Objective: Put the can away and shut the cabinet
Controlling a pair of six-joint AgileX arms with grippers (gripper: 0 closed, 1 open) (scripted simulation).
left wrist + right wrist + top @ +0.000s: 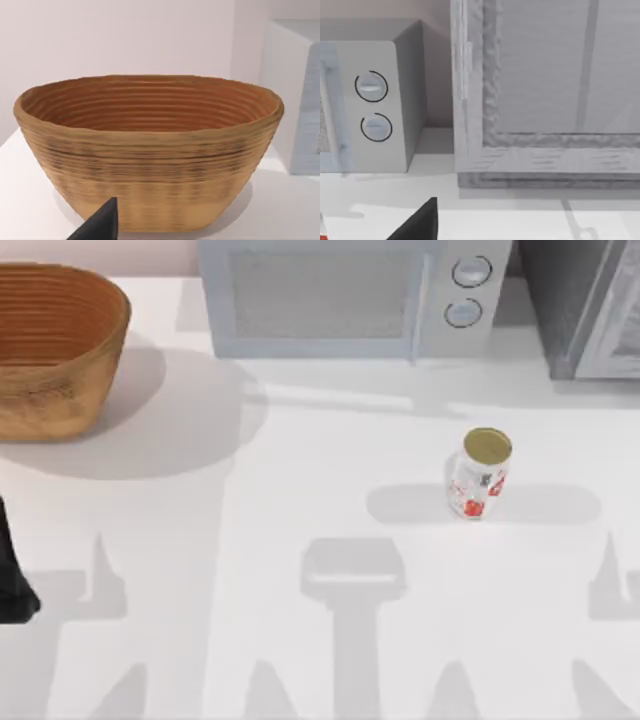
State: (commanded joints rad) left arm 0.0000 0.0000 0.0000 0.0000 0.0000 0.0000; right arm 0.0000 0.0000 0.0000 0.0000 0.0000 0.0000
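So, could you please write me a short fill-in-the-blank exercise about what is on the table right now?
1. The can stands upright with a dull ____ lid.
2. The microwave has ____ round knobs.
3. At the table's left stands a woven ____.
4. The cabinet sits to the ____ of the microwave in the top view.

Missing words: gold; two; basket; right

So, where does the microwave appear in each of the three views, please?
Top view: the microwave stands at the back of the table, between the basket and the cabinet.
Left wrist view: its pale side rises beyond the basket.
Right wrist view: its knob end stands beside the cabinet door.
Shared landmark: the two round knobs, in the top and right wrist views.
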